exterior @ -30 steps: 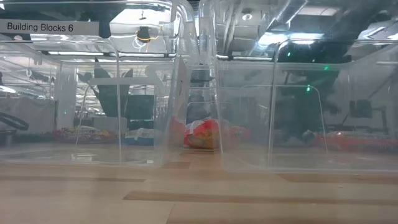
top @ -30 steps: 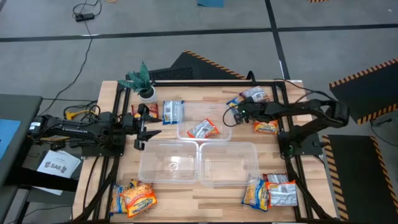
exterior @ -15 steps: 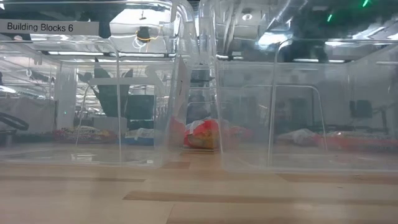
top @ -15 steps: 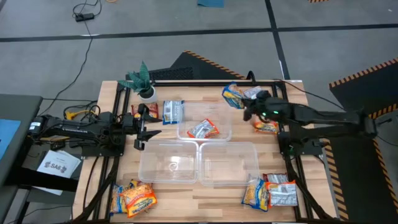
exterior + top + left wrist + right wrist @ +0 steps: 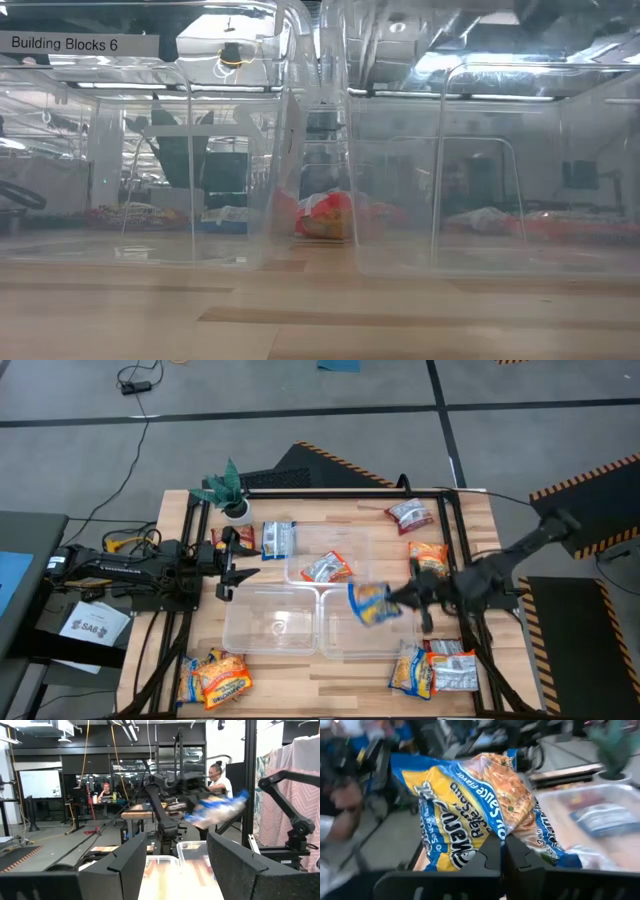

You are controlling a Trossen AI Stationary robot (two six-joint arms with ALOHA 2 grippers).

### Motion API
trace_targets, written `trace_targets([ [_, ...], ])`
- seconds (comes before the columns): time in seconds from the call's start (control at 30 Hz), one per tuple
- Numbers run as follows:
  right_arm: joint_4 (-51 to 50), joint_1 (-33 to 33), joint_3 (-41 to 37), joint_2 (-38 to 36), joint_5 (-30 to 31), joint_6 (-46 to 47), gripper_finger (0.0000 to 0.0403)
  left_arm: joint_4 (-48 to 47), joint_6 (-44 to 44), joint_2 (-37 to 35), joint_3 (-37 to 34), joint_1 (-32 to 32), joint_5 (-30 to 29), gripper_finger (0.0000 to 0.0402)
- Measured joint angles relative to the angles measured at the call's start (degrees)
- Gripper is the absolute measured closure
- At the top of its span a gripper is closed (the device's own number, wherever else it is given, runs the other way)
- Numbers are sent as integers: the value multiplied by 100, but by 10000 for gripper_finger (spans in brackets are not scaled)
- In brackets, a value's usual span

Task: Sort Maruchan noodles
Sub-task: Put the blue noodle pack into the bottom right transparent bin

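Above the right clear tub (image 5: 385, 628), a yellow-and-blue noodle packet (image 5: 372, 603) hangs pinched in the right gripper (image 5: 403, 600) fingers. One red packet (image 5: 326, 568) lies in the far tub (image 5: 352, 554). More packets (image 5: 213, 676) sit on the bench (image 5: 300, 680) corners. The left gripper (image 5: 226, 563) waits beside the tubs, fingers apart.

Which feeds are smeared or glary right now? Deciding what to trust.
High view: the yellow-and-blue packet in the right gripper is motion-smeared. Right wrist view: its print is readable, background blurred. Low view: glare on the clear tubs. Left wrist view: packet smeared.
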Motion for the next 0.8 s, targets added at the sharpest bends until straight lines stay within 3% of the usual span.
trace_targets([
  [0.17, -412, 665, 482, 699, 687, 0, 385, 0, 0, 1, 0, 1, -1, 204],
  [0.33, -1335, 699, 1056, 1149, 1317, 351, 367, 0, -48, 1, 2, 1, -86, 204],
  [0.5, -1960, 486, 1415, 1466, 1339, 651, 360, 0, -52, 2, 2, 1, -89, 204],
  [0.8, -1947, 264, 1615, 1601, 925, 1132, 336, 2, -44, 2, 2, 1, -112, 204],
])
